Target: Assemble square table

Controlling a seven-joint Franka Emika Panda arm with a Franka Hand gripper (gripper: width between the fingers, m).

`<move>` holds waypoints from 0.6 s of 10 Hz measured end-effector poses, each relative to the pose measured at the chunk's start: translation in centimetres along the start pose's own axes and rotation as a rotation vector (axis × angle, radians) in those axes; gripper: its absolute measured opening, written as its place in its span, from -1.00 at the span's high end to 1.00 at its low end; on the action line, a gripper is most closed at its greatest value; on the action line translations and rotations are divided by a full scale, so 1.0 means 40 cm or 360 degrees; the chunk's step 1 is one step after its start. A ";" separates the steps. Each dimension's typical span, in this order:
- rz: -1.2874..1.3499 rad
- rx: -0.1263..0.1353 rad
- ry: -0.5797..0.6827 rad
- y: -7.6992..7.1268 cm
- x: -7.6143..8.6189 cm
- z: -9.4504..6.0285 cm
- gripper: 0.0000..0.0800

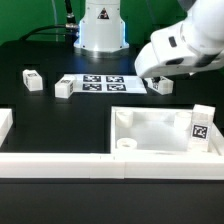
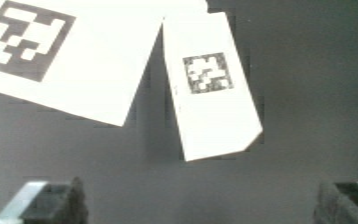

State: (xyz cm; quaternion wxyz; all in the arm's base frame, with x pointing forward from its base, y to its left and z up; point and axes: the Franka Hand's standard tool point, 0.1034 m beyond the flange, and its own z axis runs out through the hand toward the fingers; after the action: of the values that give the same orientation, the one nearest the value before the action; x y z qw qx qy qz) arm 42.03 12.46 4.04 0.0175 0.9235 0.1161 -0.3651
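White leg (image 2: 211, 90) lies on the black surface (image 1: 40, 120) just beside the marker board (image 1: 100, 83) — jaws spread open above it, gripping nothing.

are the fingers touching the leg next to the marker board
Apart. The wrist view shows bare dark table between the open fingers and the leg.
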 end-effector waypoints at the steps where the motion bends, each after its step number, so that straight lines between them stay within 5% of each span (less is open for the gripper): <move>1: 0.0001 0.0005 -0.0108 0.000 -0.006 0.007 -0.62; 3: 0.0002 0.0005 -0.0104 0.001 0.005 0.008 -0.62; 4: -0.0039 -0.0044 -0.0082 -0.006 0.006 0.028 -0.62; 6: -0.0059 -0.0057 -0.0086 -0.003 -0.009 0.052 -0.62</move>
State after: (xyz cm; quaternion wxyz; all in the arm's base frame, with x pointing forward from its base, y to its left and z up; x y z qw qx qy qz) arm 40.36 12.27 2.75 0.0303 0.9106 0.1391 -0.3879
